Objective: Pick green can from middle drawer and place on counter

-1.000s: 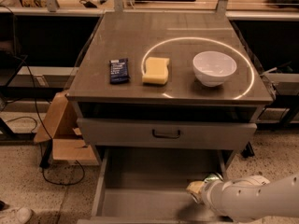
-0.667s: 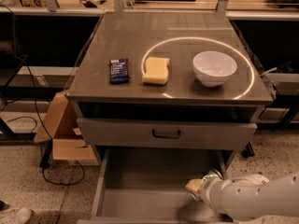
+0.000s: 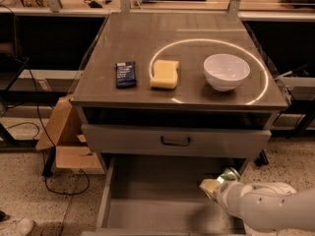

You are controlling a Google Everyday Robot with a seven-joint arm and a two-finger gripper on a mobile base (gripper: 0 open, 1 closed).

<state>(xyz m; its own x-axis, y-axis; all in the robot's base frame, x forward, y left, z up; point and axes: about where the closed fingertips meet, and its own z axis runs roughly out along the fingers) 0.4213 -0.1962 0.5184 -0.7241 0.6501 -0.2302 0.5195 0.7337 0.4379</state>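
The middle drawer (image 3: 147, 200) is pulled open below the cabinet, its grey floor mostly bare. My gripper (image 3: 215, 184) is at the drawer's right side, at the end of my white arm, which comes in from the lower right. It is shut on the green can (image 3: 229, 174). Only the can's silver rim and a bit of green show behind a pale finger (image 3: 208, 185). The can is held just above the drawer floor. The counter (image 3: 147, 43) is the grey-brown cabinet top above, with a bright ring of light reflected on it.
On the counter lie a dark blue snack packet (image 3: 125, 73), a yellow sponge (image 3: 165, 74) and a white bowl (image 3: 226, 71). A shut drawer front with a dark handle (image 3: 175, 141) overhangs the open drawer. A cardboard box (image 3: 64, 141) and cables are on the floor at the left.
My gripper has risen a little and shifted slightly to the right in the drawer, and the can's rim now shows above it.
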